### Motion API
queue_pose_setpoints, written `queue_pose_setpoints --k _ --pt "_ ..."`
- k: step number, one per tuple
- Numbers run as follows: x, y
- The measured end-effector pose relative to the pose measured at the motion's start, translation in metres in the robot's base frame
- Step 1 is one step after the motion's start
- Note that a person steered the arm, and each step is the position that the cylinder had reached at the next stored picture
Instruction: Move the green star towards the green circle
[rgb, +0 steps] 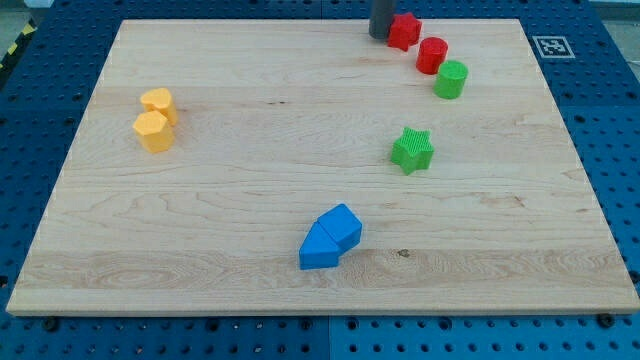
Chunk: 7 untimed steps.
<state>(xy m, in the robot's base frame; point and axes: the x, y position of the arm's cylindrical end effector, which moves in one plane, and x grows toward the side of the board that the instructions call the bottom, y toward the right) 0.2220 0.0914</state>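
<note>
The green star lies on the wooden board, right of centre. The green circle stands above it and a little to the right, near the view's top right. My tip is at the view's top edge, touching or just left of a red star, well above the green star.
A red circle sits between the red star and the green circle, close to both. Two yellow blocks stand together at the left. Two blue blocks lie together near the bottom centre. The board's top edge is close to my tip.
</note>
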Motion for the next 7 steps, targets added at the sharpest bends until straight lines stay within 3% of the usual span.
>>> queue_pose_setpoints --k 2,3,6,7 --pt "0.010 0.007" --pt "0.053 -0.019" --pt "0.259 -0.052" --pt "0.288 -0.026"
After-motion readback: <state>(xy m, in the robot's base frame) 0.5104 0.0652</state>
